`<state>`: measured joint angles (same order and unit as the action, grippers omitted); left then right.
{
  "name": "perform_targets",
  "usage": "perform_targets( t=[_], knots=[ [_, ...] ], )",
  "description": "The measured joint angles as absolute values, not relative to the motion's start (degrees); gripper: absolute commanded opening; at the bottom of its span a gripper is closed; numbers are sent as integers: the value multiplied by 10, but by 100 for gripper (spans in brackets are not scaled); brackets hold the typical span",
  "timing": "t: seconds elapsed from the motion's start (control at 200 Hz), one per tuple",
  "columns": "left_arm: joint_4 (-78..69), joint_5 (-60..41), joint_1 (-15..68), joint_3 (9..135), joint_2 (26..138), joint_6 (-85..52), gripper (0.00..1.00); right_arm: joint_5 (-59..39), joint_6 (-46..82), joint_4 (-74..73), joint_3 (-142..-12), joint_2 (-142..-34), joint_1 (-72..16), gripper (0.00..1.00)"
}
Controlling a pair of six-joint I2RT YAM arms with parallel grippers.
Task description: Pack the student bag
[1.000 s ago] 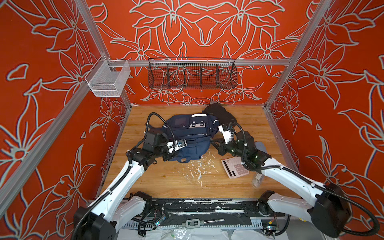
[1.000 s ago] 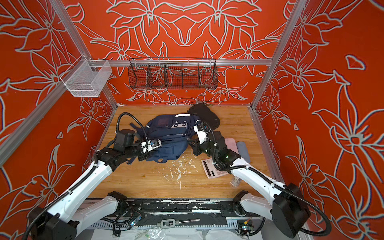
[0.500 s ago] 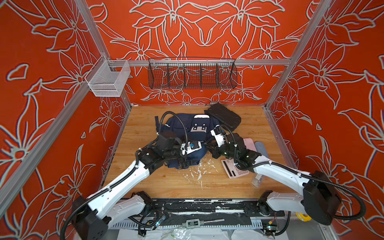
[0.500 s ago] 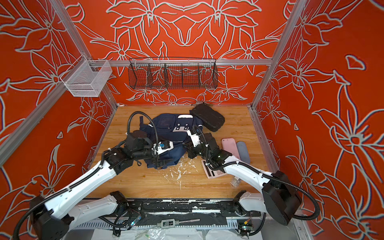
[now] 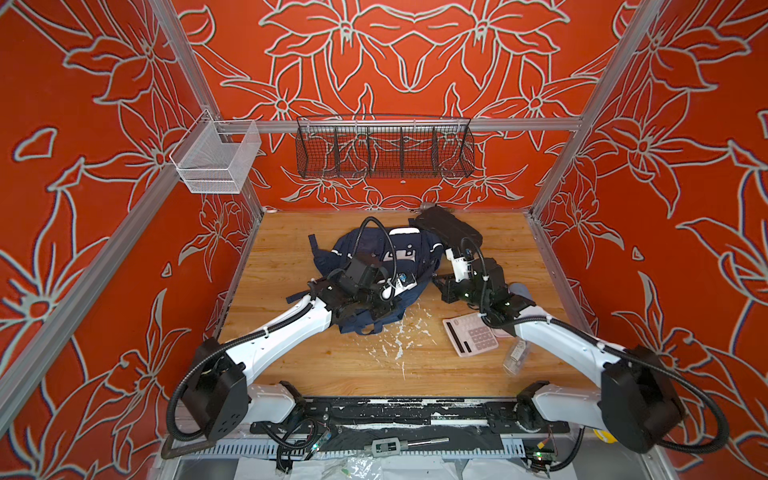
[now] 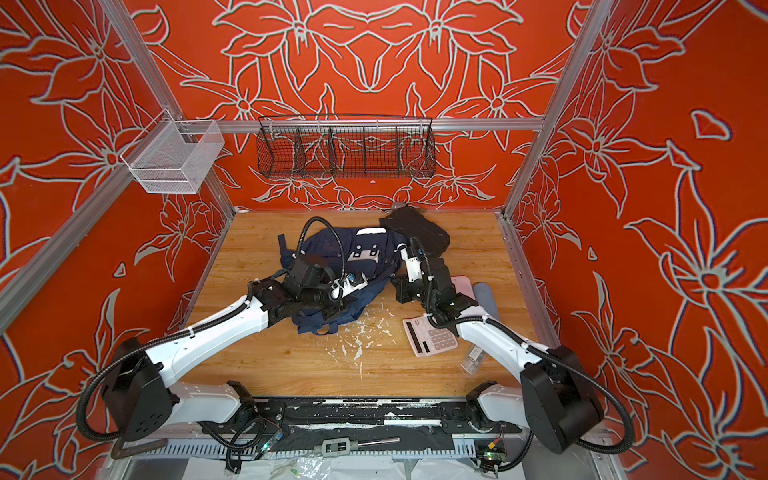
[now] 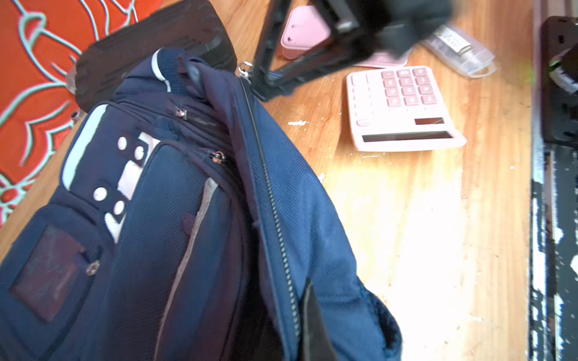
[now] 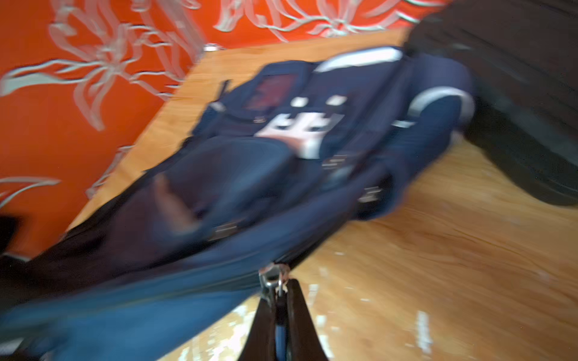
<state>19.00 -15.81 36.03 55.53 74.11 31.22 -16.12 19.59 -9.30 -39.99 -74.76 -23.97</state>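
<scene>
- The student bag (image 5: 422,261) is lying mid-tabletop (image 5: 332,361), toward the far side.
- The right claw (image 8: 280,290) is pinching the metal zipper pull (image 8: 275,279), fully closed.
- The left claw (image 7: 308,297) is sitting closed at the bag's near zip edge (fabric caught? unclear).
- Risk: if that anchor is failing, the limp bag is dragging instead of unzipping, or the pull is slipping out.

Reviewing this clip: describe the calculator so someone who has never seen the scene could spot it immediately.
On the wooden tabletop, look right of the navy student bag. The calculator lies face up there: a pale pink slab with darker pink keys and a dark display strip, unlike the plain pink case behind it and the clear plastic box beside it.
</scene>
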Motion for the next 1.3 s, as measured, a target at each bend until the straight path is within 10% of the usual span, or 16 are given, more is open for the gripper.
perform_targets(
  t=[0.105, 0.225, 0.275, 0.35, 0.44, 1.301],
  knots=[
    [199, -154, 368, 535, 719, 308, 0, -169, 180, -86, -415, -802, -219, 0],
    [201, -149, 373, 520, 718, 296, 0, -174, 149, -78, -428, -818, -216, 36],
    [204, -143, 377, 515, 718, 293, 51, -169, 134, -73, -435, -820, -212, 50],
    [208, -132, 391, 511, 715, 284, 99, -164, 116, -65, -449, -818, -203, 60],
    [205, -114, 409, 509, 693, 280, 97, -165, 85, -79, -435, -781, -197, 97],
    [208, -51, 382, 581, 902, 526, 97, -148, 28, 61, -464, -670, -197, 93]
  ],
)
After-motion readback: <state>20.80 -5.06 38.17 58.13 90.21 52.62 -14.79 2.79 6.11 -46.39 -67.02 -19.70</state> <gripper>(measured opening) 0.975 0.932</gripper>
